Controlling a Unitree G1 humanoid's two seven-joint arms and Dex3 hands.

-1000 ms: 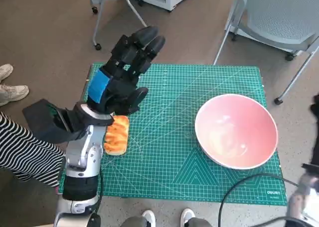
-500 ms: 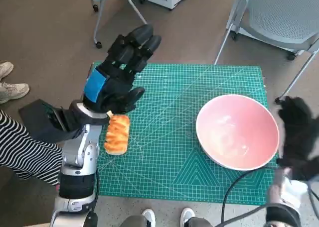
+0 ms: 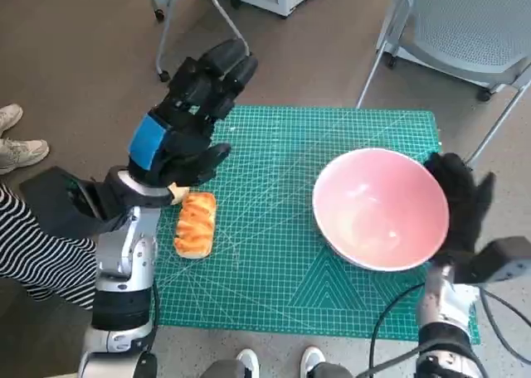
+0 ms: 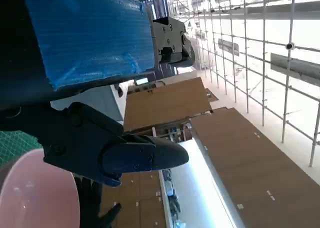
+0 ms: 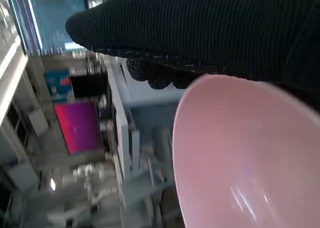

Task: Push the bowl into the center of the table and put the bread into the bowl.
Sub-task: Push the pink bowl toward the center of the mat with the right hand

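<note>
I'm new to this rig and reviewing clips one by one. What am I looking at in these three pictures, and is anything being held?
A humanoid robot works at a table covered by a green cutting mat. The large picture looks down from its head; the other two come from cameras behind each wrist. The left robot hand, black with blue tape, hovers open above a golden bread loaf. The right robot hand, in a black knitted glove, rests against the rim of a wide pink bowl. Nothing is held.

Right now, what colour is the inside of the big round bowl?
Pale pink, glossy, on the wide round bowl; the head view shows it best.
</note>
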